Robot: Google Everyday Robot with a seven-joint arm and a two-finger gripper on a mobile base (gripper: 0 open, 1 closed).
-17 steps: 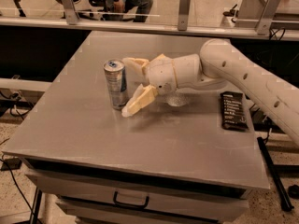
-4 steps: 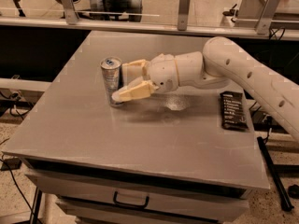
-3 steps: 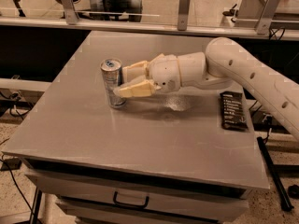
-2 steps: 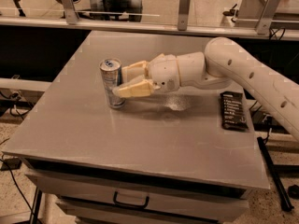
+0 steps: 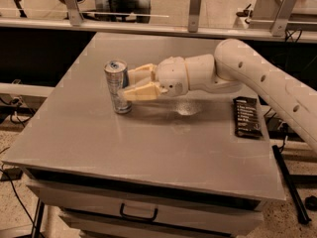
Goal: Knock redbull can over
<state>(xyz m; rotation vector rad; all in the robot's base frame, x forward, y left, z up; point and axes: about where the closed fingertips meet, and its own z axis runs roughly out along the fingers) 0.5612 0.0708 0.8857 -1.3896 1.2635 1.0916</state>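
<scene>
Gripper (image 5: 128, 83) just right of redbull can (image 5: 116, 86), touching.

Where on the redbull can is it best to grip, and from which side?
Grip the redbull can at mid-height across its round wall, coming level from the picture's right, where the closing gripper sits beside it. It stands upright, slim and tall.

Robot lab: arm (image 5: 257, 73) w/ claw (image 5: 131, 83) over grey drawer bench (image 5: 148, 148), rails (image 5: 195, 9) behind.

Arm (image 5: 257, 78) beyond right edge, gripper (image 5: 130, 83) beside redbull can (image 5: 116, 86).
</scene>
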